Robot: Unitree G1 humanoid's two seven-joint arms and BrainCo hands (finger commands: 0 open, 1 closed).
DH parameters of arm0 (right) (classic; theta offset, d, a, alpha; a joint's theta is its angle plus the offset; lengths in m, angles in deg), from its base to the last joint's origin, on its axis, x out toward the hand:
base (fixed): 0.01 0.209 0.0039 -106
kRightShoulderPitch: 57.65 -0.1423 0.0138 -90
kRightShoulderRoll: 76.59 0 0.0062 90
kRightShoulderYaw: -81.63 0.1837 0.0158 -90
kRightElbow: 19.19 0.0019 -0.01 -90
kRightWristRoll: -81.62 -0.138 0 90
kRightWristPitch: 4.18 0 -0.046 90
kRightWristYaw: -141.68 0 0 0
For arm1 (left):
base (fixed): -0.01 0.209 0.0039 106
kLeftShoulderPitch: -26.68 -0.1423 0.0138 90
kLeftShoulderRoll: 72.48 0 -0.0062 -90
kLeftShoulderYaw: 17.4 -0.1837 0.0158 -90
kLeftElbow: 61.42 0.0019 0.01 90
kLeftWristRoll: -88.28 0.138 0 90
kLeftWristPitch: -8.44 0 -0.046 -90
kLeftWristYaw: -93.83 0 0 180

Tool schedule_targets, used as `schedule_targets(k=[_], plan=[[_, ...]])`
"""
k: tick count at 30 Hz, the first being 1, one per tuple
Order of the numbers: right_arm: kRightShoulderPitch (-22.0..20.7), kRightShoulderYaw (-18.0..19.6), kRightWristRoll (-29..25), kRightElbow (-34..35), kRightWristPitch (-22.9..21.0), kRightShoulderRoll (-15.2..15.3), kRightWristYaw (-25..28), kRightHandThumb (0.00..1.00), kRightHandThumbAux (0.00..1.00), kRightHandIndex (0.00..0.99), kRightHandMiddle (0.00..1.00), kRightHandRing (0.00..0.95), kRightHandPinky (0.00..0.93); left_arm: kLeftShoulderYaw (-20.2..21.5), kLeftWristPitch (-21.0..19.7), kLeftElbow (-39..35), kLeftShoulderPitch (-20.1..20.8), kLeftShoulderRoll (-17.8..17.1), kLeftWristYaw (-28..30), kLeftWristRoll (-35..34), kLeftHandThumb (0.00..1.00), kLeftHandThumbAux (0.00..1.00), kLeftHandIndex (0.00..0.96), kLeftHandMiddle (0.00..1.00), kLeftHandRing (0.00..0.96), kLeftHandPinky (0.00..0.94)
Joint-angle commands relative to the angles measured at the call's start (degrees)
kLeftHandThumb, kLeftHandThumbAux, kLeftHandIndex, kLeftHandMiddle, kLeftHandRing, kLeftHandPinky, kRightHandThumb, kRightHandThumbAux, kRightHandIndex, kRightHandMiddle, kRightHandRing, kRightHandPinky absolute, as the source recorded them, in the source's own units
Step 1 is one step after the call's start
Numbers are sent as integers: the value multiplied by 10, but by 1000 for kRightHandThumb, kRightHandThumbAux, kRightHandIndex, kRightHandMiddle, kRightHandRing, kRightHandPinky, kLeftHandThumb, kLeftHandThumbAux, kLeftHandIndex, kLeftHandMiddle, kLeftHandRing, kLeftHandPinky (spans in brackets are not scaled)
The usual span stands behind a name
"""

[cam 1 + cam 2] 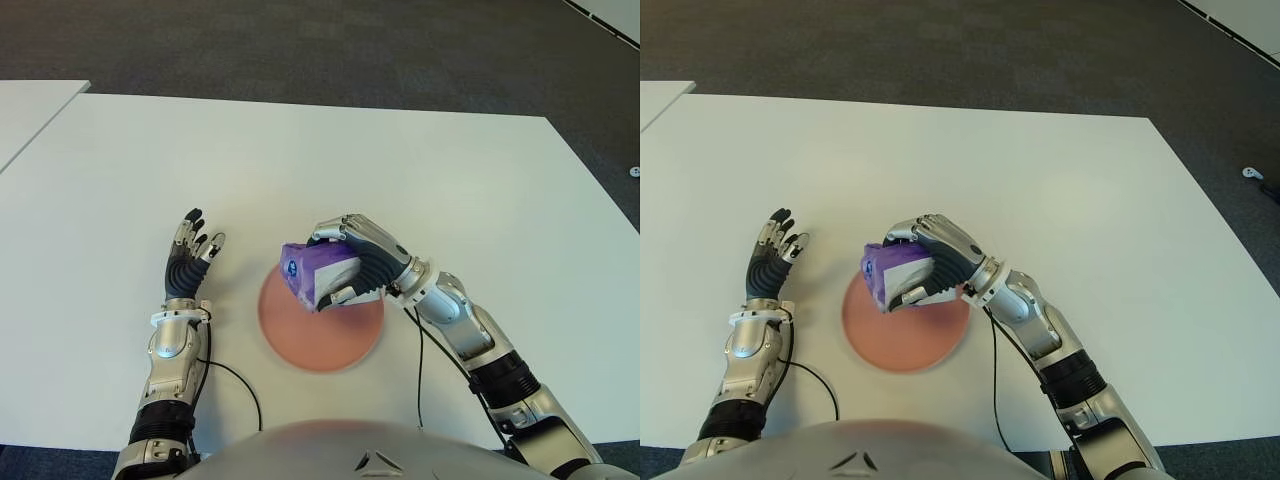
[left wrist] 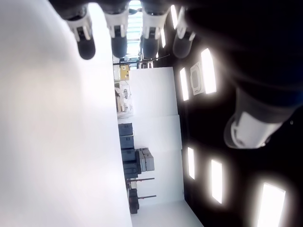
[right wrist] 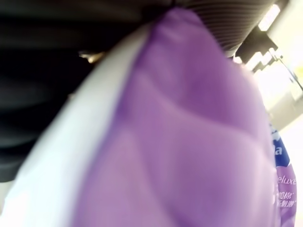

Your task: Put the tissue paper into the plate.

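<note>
My right hand (image 1: 352, 262) is shut on a purple and white tissue pack (image 1: 316, 275), holding it over the upper part of the round pink plate (image 1: 320, 340). Whether the pack touches the plate I cannot tell. In the right wrist view the purple pack (image 3: 189, 142) fills the picture, pressed against the palm. My left hand (image 1: 190, 258) shows to the left of the plate with its fingers straight and spread, holding nothing; the left wrist view shows its fingertips (image 2: 86, 45) extended.
The white table (image 1: 400, 170) stretches wide behind and to both sides of the plate. A second white table (image 1: 30, 110) stands at the far left. A thin black cable (image 1: 418, 370) runs by my right forearm, and dark carpet lies beyond the table.
</note>
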Motion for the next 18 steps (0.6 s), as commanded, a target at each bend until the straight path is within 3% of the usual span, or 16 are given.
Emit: schedule_targets(k=[1,5,18], plan=[[-10,-8,48,-50,38,1,-28,853,678,397,538,815,810,-6,-19,15,-17,9,-1,2,0,550,0,0,0,0],[-18,-9,61,-79,53,-1,-36,853,678,396,537,812,803,-5,-20,13,-18,9,-1,1,0,548,0,0,0,0],[-12,-16,88,-103,40,-12,-45,853,678,396,533,803,796,-4,-22,10,-19,10,-4,3,0,548,0,0,0,0]])
